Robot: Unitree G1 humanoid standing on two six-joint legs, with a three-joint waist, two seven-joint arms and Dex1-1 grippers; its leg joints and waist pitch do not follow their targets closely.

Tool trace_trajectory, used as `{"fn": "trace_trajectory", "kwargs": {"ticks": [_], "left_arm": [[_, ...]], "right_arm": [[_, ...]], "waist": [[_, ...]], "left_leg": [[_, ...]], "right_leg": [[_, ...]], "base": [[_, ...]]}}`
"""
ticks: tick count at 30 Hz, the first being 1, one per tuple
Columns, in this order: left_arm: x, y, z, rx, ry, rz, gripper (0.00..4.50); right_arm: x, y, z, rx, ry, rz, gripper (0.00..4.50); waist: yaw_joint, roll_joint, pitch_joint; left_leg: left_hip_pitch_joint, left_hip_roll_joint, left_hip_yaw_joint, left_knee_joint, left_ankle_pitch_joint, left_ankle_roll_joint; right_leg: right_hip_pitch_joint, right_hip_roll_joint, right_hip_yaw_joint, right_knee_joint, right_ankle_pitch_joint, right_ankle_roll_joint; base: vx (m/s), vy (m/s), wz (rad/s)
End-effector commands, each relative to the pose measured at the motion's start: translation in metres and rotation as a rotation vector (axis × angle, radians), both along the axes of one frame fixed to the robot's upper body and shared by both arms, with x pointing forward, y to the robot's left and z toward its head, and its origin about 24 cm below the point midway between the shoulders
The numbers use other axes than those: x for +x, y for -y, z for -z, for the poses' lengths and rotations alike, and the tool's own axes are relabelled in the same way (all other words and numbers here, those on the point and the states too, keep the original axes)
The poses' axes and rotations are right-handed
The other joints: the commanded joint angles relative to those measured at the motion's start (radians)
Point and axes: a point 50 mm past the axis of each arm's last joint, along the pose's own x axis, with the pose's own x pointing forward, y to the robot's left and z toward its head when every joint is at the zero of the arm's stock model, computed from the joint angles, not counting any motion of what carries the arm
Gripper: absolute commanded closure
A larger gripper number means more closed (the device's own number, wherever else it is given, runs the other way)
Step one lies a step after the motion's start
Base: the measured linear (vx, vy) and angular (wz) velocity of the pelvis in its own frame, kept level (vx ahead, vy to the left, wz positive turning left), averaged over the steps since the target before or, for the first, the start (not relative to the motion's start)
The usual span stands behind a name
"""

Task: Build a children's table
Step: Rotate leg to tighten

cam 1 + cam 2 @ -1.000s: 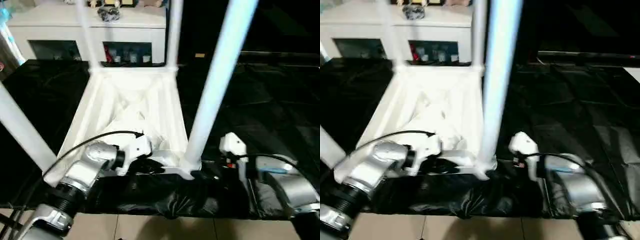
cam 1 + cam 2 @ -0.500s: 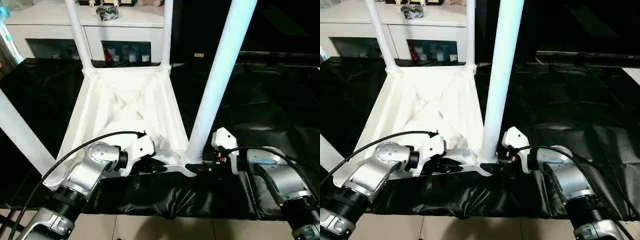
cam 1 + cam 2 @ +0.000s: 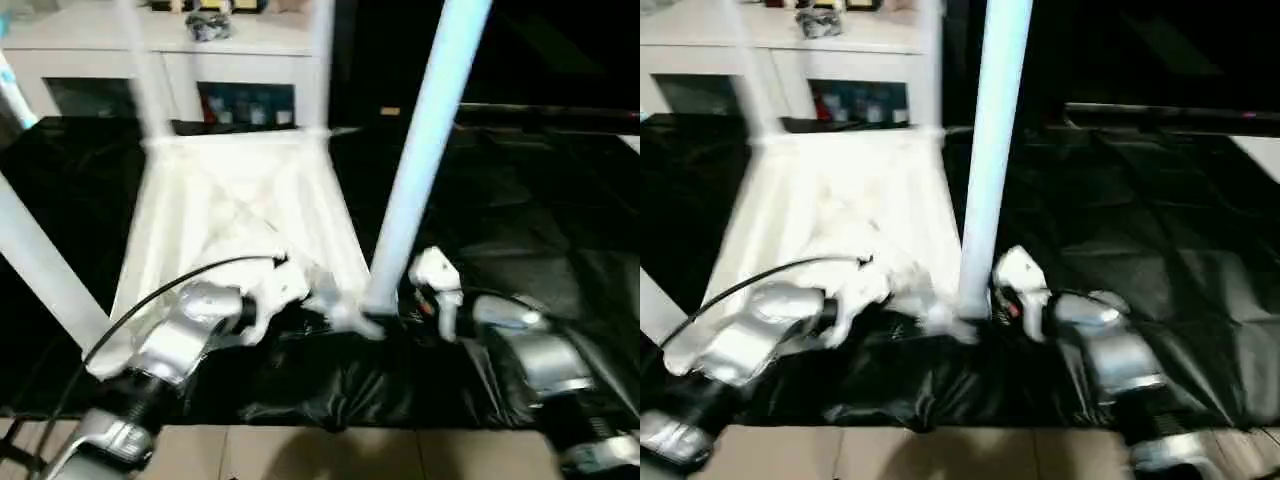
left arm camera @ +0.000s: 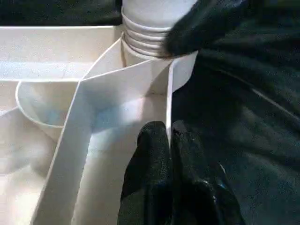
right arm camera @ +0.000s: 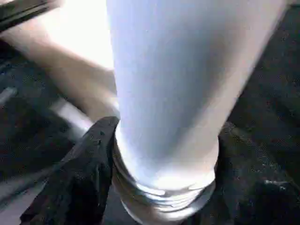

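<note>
1. Near-left leg (image 3: 40, 265): a tapered white leg rising from the near-left corner of the children's table (image 3: 235, 215), which lies upside down on a black sheet (image 3: 540, 210) spread over a raised work surface
2. Left pincer (image 4: 168, 140): clenched on the thin near rim wall (image 4: 169, 101) of the tabletop, one black finger either side of it, just beside the near-right corner socket (image 4: 180, 70); judged to be steadying the top
3. Ribbed underside (image 3: 240, 200): faces up, with diagonal ribs running toward the round corner sockets
4. Far legs (image 3: 322, 60): two legs stand upright in the far corners, in front of a white cabinet (image 3: 90, 50)
5. Near-right leg (image 3: 420, 150): upright in its socket; its ringed foot (image 5: 164, 194) sits at the socket mouth, and how deeply it is seated cannot be told
6. Right pincer (image 5: 161, 154): its fingers (image 5: 89, 154) flank the base of this leg, touching or nearly so; a firm grasp cannot be confirmed
7. Progress: all four legs appear placed; judged remaining are seating this last leg fully and turning the table upright
</note>
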Motion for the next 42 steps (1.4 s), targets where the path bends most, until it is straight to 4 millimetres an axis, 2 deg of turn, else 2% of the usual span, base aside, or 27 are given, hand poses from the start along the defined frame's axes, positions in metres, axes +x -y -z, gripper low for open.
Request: {"fn": "trace_trajectory", "kwargs": {"ticks": [1, 2, 3, 4, 6, 8, 9, 11, 13, 16, 18, 19, 22, 25, 26, 27, 28, 30, 32, 34, 38, 40, 41, 42], "left_arm": [[-0.002, 0.032, 0.002, -0.077, 0.001, -0.055, 4.5], [-0.003, 0.035, 0.002, -0.083, 0.003, -0.054, 4.5], [-0.005, 0.045, 0.0, -0.104, 0.012, -0.047, 4.5], [-0.007, 0.05, 0.0, -0.111, 0.013, -0.028, 4.5], [-0.01, 0.054, 0.002, -0.095, 0.036, 0.018, 4.5], [-0.012, 0.051, 0.004, -0.082, 0.045, 0.064, 4.5], [-0.013, 0.049, 0.004, -0.078, 0.049, 0.082, 4.5], [-0.015, 0.046, 0.005, -0.075, 0.047, 0.109, 4.5], [-0.017, 0.034, 0.006, -0.069, 0.042, 0.15, 4.5], [-0.019, 0.021, 0.005, -0.065, 0.02, 0.19, 4.5], [-0.019, 0.015, 0.006, -0.057, 0.007, 0.205, 4.5], [-0.019, 0.006, 0.006, -0.044, -0.003, 0.238, 4.5], [-0.019, -0.001, 0.006, -0.039, -0.018, 0.262, 4.5], [-0.019, -0.011, 0.003, -0.039, -0.044, 0.314, 4.5], [-0.018, -0.014, 0.002, -0.037, -0.052, 0.33, 4.5], [-0.017, -0.017, 0.001, -0.025, -0.061, 0.346, 4.5], [-0.016, -0.019, 0.001, -0.02, -0.062, 0.35, 4.5], [-0.016, -0.019, 0.001, -0.016, -0.061, 0.352, 4.5], [-0.013, -0.022, -0.001, -0.018, -0.065, 0.361, 4.5], [-0.012, -0.022, -0.002, -0.019, -0.067, 0.365, 4.5], [-0.013, -0.021, -0.001, -0.034, -0.086, 0.382, 4.5], [-0.015, -0.02, 0.0, -0.043, -0.1, 0.395, 4.5], [-0.015, -0.02, 0.0, -0.043, -0.1, 0.395, 4.5], [-0.016, -0.019, 0.001, -0.048, -0.104, 0.4, 4.5]], "right_arm": [[-0.005, -0.036, 0.013, 0.039, -0.064, 0.045, 1.75], [-0.005, -0.039, 0.013, 0.042, -0.065, 0.05, 1.75], [-0.004, -0.052, 0.013, 0.054, -0.063, 0.061, 1.75], [-0.004, -0.058, 0.011, 0.059, -0.055, 0.048, 1.75], [-0.005, -0.068, 0.006, 0.064, -0.02, -0.017, 1.75], [-0.006, -0.067, 0.002, 0.077, 0.002, -0.047, 1.75], [-0.007, -0.064, 0.001, 0.086, -0.001, -0.059, 1.4], [-0.008, -0.059, 0.0, 0.081, 0.006, -0.069, 1.06], [-0.01, -0.042, -0.002, 0.041, 0.016, -0.114, 1.03], [-0.013, -0.024, -0.006, 0.002, 0.018, -0.183, 0.64], [-0.014, -0.016, -0.008, -0.028, 0.025, -0.216, 0.57], [-0.016, -0.006, -0.011, -0.053, 0.024, -0.265, 0.57], [-0.017, 0.003, -0.014, -0.075, 0.023, -0.314, 0.57], [-0.021, 0.012, -0.018, -0.095, -0.002, -0.406, 0.57], [-0.023, 0.014, -0.019, -0.104, -0.012, -0.438, 0.57], [-0.024, 0.015, -0.018, -0.13, -0.021, -0.47, 0.57], [-0.024, 0.016, -0.018, -0.14, -0.022, -0.477, 0.73], [-0.024, 0.016, -0.018, -0.143, -0.022, -0.478, 0.91], [-0.021, 0.013, -0.019, -0.129, -0.022, -0.487, 0.94], [-0.021, 0.011, -0.02, -0.122, -0.021, -0.498, 1.27], [-0.022, 0.01, -0.021, -0.1, -0.031, -0.521, 1.48], [-0.025, 0.009, -0.019, -0.093, -0.042, -0.539, 1.67], [-0.025, 0.009, -0.019, -0.093, -0.042, -0.539, 1.7], [-0.028, 0.009, -0.017, -0.089, -0.051, -0.547, 1.72]], "waist": [[0.001, -0.014, -0.045], [-0.002, -0.014, -0.045], [-0.004, -0.01, -0.045], [-0.004, -0.003, -0.047], [-0.007, 0.001, -0.047], [-0.007, -0.002, -0.046], [-0.008, 0.0, -0.045], [-0.007, -0.003, -0.045], [-0.002, -0.004, -0.044], [0.01, -0.006, -0.046], [0.016, -0.003, -0.048], [0.024, -0.005, -0.048], [0.034, -0.002, -0.051], [0.038, -0.004, -0.055], [0.039, -0.001, -0.055], [0.043, -0.005, -0.056], [0.044, -0.005, -0.056], [0.044, -0.003, -0.057], [0.042, -0.004, -0.057], [0.041, -0.004, -0.057], [0.043, -0.005, -0.055], [0.044, 0.001, -0.057], [0.044, -0.001, -0.057], [0.044, 0.003, -0.058]], "left_leg": [[0.005, 0.003, -0.011, -0.075, -0.395, -0.008], [0.004, 0.003, -0.011, -0.078, -0.393, -0.006], [0.0, 0.004, -0.014, -0.082, -0.401, -0.006], [0.005, 0.006, -0.016, -0.084, -0.415, -0.005], [0.008, 0.01, -0.016, -0.089, -0.433, 0.004], [0.008, 0.011, -0.013, -0.091, -0.439, 0.008], [0.01, 0.01, -0.011, -0.091, -0.442, 0.01], [0.007, 0.01, -0.01, -0.091, -0.433, 0.016], [0.011, 0.011, -0.006, -0.088, -0.424, 0.023], [0.01, 0.013, -0.001, -0.088, -0.372, 0.039], [0.013, 0.015, 0.0, -0.088, -0.353, 0.039], [0.018, 0.017, 0.003, -0.086, -0.339, 0.041], [0.01, 0.02, 0.004, -0.086, -0.292, 0.045], [0.013, 0.021, 0.007, -0.083, -0.268, 0.048], [0.014, 0.021, 0.008, -0.082, -0.258, 0.054], [0.014, 0.022, 0.01, -0.08, -0.246, 0.06], [0.011, 0.023, 0.009, -0.08, -0.23, 0.064], [0.007, 0.024, 0.007, -0.08, -0.218, 0.059], [0.008, 0.022, 0.007, -0.079, -0.224, 0.055], [0.009, 0.022, 0.008, -0.079, -0.238, 0.052], [0.008, 0.023, 0.008, -0.079, -0.241, 0.051], [0.008, 0.023, 0.008, -0.079, -0.236, 0.05], [0.008, 0.023, 0.008, -0.079, -0.236, 0.05], [0.009, 0.023, 0.007, -0.078, -0.235, 0.048]], "right_leg": [[0.029, -0.04, 0.011, -0.119, -0.653, -0.057], [0.03, -0.04, 0.011, -0.119, -0.645, -0.058], [0.033, -0.04, 0.007, -0.121, -0.639, -0.058], [0.033, -0.042, 0.005, -0.124, -0.619, -0.063], [0.036, -0.04, 0.003, -0.125, -0.546, -0.084], [0.035, -0.038, 0.005, -0.121, -0.495, -0.102], [0.034, -0.039, 0.007, -0.12, -0.49, -0.108], [0.038, -0.04, 0.008, -0.119, -0.489, -0.11], [0.034, -0.042, 0.012, -0.12, -0.491, -0.112], [0.04, -0.043, 0.018, -0.115, -0.464, -0.119], [0.04, -0.044, 0.018, -0.112, -0.447, -0.126], [0.038, -0.041, 0.02, -0.111, -0.42, -0.136], [0.047, -0.041, 0.021, -0.096, -0.341, -0.164], [0.049, -0.038, 0.021, -0.089, -0.279, -0.19], [0.048, -0.038, 0.021, -0.086, -0.254, -0.203], [0.05, -0.037, 0.02, -0.082, -0.237, -0.212], [0.052, -0.038, 0.02, -0.079, -0.221, -0.217], [0.054, -0.041, 0.019, -0.075, -0.205, -0.223], [0.055, -0.041, 0.019, -0.074, -0.207, -0.227], [0.054, -0.042, 0.019, -0.075, -0.225, -0.227], [0.055, -0.044, 0.02, -0.078, -0.24, -0.222], [0.056, -0.044, 0.02, -0.077, -0.236, -0.222], [0.056, -0.043, 0.019, -0.076, -0.23, -0.224], [0.056, -0.043, 0.019, -0.075, -0.223, -0.227]], "base": [[0.0, 0.0, 0.0], [0.0, 0.0, 0.0], [0.0, 0.0, 0.0], [0.0, 0.0, 0.0], [0.0, 0.0, 0.0], [0.0, 0.0, 0.0], [0.0, 0.0, 0.0], [0.0, 0.0, 0.0], [0.0, 0.0, 0.0], [0.0, 0.0, 0.0], [0.0, 0.0, 0.0], [0.0, 0.0, 0.0], [0.0, 0.0, 0.0], [0.0, 0.0, 0.0], [0.0, 0.0, 0.0], [0.0, 0.0, 0.0], [0.0, 0.0, 0.0], [0.0, 0.0, 0.0], [0.0, 0.0, 0.0], [0.0, 0.0, 0.0], [0.0, 0.0, 0.0], [0.0, 0.0, 0.0], [0.0, 0.0, 0.0], [0.0, 0.0, 0.0]]}}
